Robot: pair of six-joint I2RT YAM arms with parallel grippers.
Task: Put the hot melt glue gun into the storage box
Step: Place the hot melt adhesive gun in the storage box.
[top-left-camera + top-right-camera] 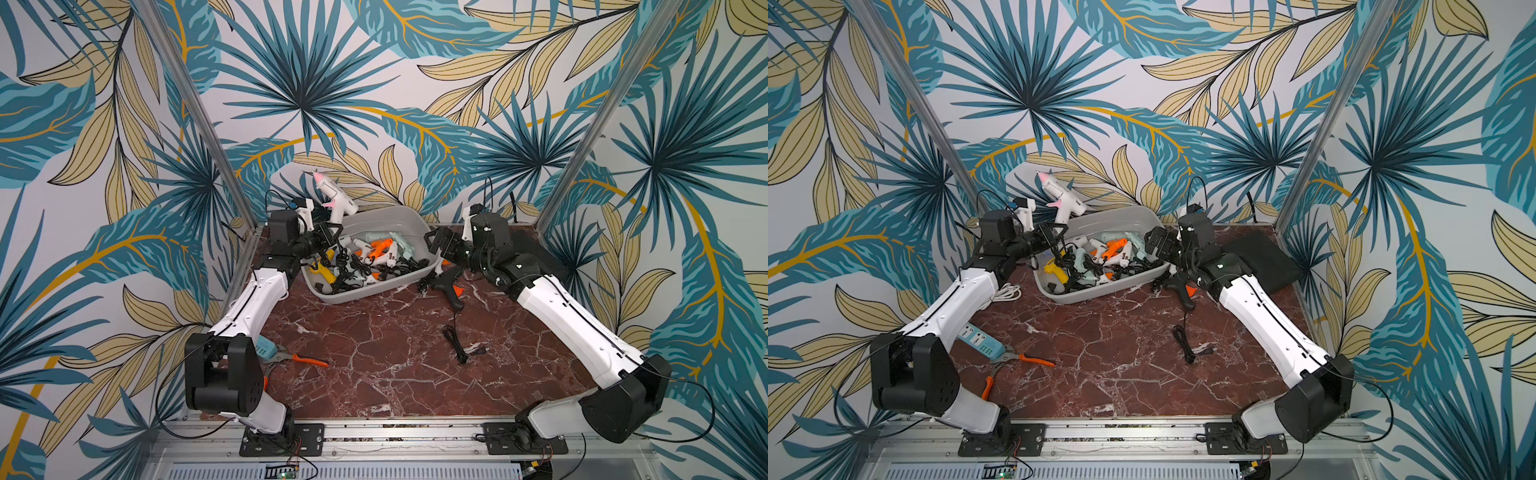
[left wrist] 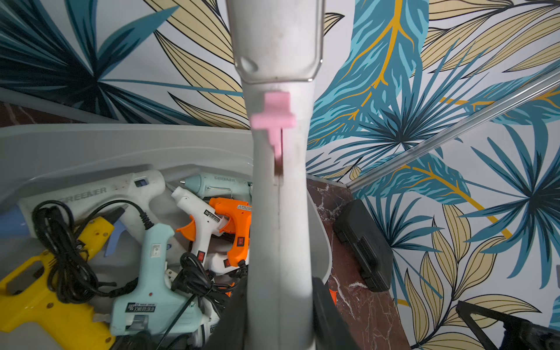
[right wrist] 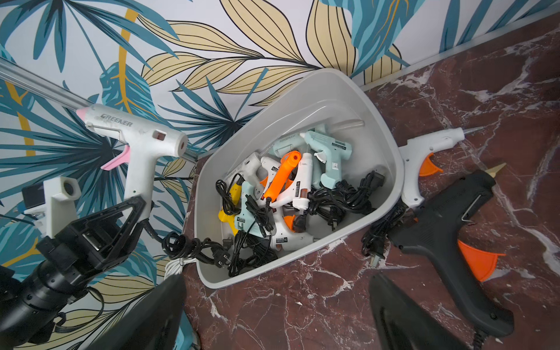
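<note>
Left gripper [image 1: 328, 233] clenched on white glue gun [image 1: 335, 195] handle, raised beside storage box [image 1: 353, 293] rim, bench [image 1: 374, 374] far edge; right gripper [image 1: 433, 242] released.

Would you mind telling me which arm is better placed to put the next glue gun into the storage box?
Left. The left gripper is shut on the white glue gun by its handle, holding it raised at the storage box rim. The right gripper is open and empty beside it.
</note>
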